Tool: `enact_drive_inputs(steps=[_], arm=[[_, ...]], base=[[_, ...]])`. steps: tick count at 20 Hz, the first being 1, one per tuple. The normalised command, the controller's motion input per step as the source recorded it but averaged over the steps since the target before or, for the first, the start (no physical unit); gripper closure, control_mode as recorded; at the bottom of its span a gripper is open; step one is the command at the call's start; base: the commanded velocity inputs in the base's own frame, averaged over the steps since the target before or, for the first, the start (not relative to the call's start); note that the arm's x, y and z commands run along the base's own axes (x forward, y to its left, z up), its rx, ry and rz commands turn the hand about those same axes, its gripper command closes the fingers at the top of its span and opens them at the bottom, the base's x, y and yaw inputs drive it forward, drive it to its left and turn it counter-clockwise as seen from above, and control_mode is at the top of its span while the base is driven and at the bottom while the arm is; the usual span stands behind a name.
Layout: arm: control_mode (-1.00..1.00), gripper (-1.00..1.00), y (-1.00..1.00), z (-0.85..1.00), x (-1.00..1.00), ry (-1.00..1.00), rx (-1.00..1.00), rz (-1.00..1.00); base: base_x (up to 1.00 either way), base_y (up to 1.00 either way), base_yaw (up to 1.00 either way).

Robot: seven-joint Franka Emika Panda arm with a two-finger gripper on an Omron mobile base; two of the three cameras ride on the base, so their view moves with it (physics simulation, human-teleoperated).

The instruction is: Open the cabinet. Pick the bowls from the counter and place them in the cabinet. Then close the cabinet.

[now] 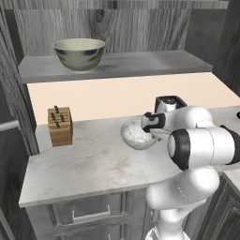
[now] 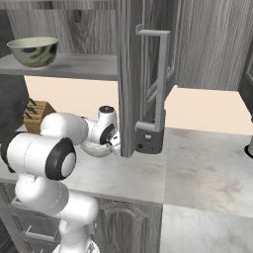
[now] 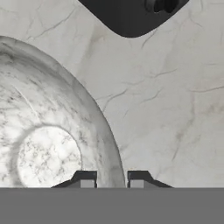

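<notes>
Marbled bowl (image 3: pixel 48 131) on counter (image 1: pixel 84 164) | jaws pinch its rim

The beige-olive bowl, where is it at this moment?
The beige-olive bowl stands upright on the left part of the open cabinet's shelf, at upper left in both base views, above the knife block on the counter.

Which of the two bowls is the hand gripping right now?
The white-grey marbled bowl on the marble-look counter: the hand straddles its rim. The beige-olive bowl already sits on the cabinet shelf.
</notes>
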Motion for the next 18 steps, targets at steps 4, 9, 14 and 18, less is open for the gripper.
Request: enact_drive_inputs(steps=[4, 9, 14, 18], arm=[[-1.00, 1.00, 0.36, -0.12, -0.35, -0.05, 0.00, -0.03], [-1.00, 1.00, 0.37, -0.05, -0.53, -0.01, 0.00, -0.11], [-1.00, 1.00, 0.00, 0.17, -0.54, 0.00, 0.00, -0.17], [-1.00, 1.00, -0.23, 0.37, -0.49, 0.00, 0.05, -0.10]], base=[[0.00, 0.00, 0.00], [0.00, 0.00, 0.00], [0.00, 0.00, 0.00], [0.00, 0.00, 0.00]])
